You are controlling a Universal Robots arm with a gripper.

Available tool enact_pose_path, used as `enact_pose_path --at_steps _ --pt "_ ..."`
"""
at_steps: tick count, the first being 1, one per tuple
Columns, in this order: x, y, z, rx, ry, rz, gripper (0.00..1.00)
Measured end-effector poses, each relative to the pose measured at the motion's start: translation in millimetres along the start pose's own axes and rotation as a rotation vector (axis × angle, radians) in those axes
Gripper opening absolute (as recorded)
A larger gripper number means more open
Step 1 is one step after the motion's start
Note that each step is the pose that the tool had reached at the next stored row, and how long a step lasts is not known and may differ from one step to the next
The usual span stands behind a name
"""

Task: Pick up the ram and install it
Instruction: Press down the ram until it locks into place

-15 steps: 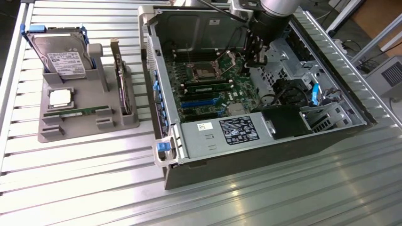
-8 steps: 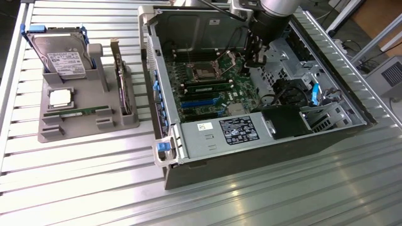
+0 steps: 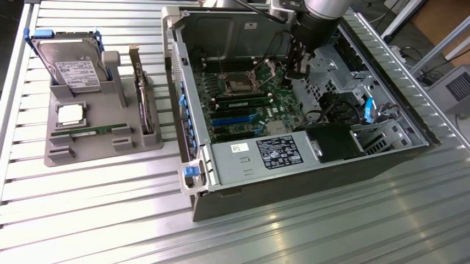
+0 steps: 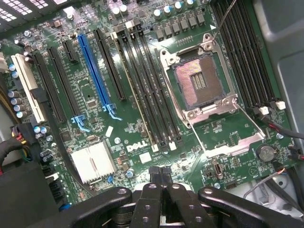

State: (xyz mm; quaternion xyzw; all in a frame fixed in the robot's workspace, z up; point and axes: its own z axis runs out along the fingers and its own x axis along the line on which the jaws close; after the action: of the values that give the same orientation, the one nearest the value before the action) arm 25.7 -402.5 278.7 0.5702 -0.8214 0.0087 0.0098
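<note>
The ram (image 3: 89,132) is a slim green stick lying flat in the grey holder (image 3: 63,157) on the table, at the exterior view's left, below the square silver CPU (image 3: 70,113). My gripper (image 3: 298,70) hangs far from it, inside the open computer case (image 3: 294,165), above the motherboard (image 4: 118,156) beside the empty CPU socket (image 4: 197,85). In the wrist view the fingers (image 4: 160,173) are pressed together with nothing between them. Long black memory slots (image 4: 142,90) run next to the socket.
A hard drive (image 3: 74,63) stands upright at the back of the holder and an expansion card (image 3: 145,99) stands on its edge at the holder's side. The case walls, power supply (image 3: 276,153) and cables (image 3: 334,110) hem in the motherboard.
</note>
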Motion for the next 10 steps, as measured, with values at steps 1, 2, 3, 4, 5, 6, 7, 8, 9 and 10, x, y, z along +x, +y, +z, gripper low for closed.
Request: enact_pose_path --at_steps 1,2,3,4,5,6,7,8,9,10 --pt "0.0 0.0 0.0 -0.0002 0.0000 0.008 0.10" --pt "0.0 0.0 0.0 -0.0003 0.0001 0.015 0.10" --pt "0.0 0.0 0.0 -0.0005 0.0002 0.020 0.10" --pt "0.0 0.0 0.1 -0.0006 0.0001 0.026 0.10" --pt "0.0 0.0 0.1 -0.0008 0.0001 0.032 0.10" --pt "0.0 0.0 0.1 -0.0010 0.0003 0.040 0.10" --pt "0.0 0.0 0.1 -0.0011 0.0003 0.045 0.10" --pt "0.0 0.0 0.1 -0.0013 0.0003 0.053 0.10" --pt "0.0 0.0 0.1 -0.0015 0.0004 0.059 0.10" --pt "0.0 0.0 0.1 -0.0016 0.0004 0.065 0.10"
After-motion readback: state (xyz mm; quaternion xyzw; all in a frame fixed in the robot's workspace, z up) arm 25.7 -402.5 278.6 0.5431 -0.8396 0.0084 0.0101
